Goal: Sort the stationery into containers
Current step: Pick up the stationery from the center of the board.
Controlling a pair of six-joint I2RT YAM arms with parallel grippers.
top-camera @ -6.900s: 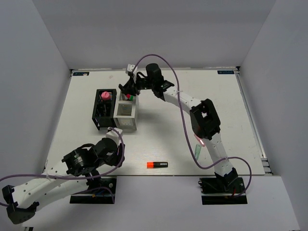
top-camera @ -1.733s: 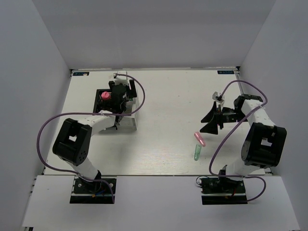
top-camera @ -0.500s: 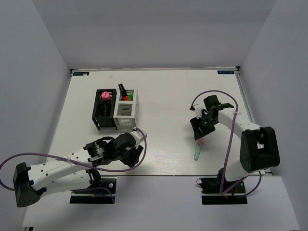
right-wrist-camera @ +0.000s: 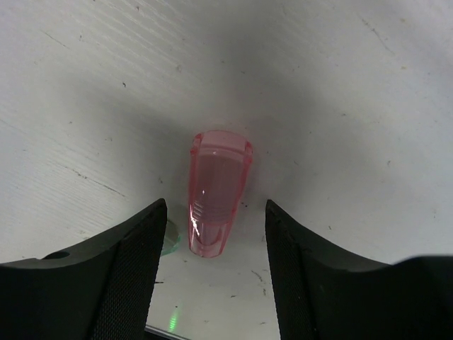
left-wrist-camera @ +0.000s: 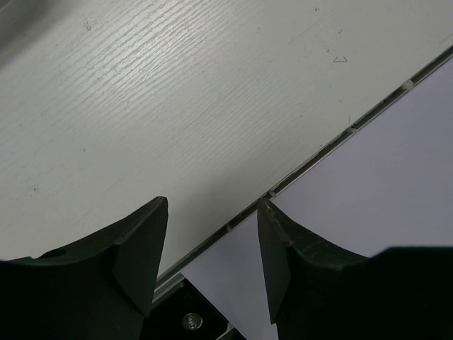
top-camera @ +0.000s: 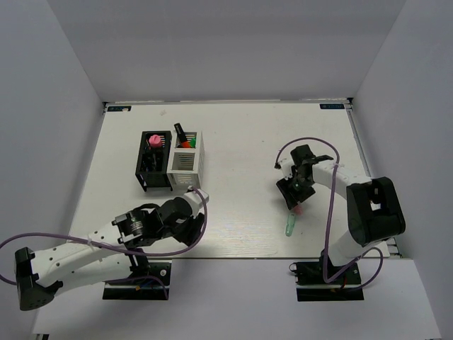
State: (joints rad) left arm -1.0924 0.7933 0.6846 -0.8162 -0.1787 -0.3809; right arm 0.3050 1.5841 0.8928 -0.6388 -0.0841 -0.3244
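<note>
Stationery left out: a translucent pink piece (right-wrist-camera: 218,191) lies flat on the table (top-camera: 241,134), in the right half and nearer the near edge than the far one. A green piece (top-camera: 289,226) lies just beside it toward the near edge; whether the two touch, I cannot tell.

The right gripper (top-camera: 292,191) hangs low over the pink piece with its fingers spread, one on either side and neither touching. It looks lined up for a pinch across the width. Nothing is grasped.

The left gripper (left-wrist-camera: 212,204) is likewise released and empty, poised over the table's near edge, left of middle. I judge it parked clear.

The black container (top-camera: 156,172) and white container (top-camera: 185,164) stand joined in the left half, well apart from the pink piece. A pink round item (top-camera: 152,142) sits in the black one, and highlighters (top-camera: 184,140) stick up from the white.

Room: there is bare table between the right gripper and the containers, so the carry path looks open. The green piece crowds the near side, and closing fingers could nudge it.
</note>
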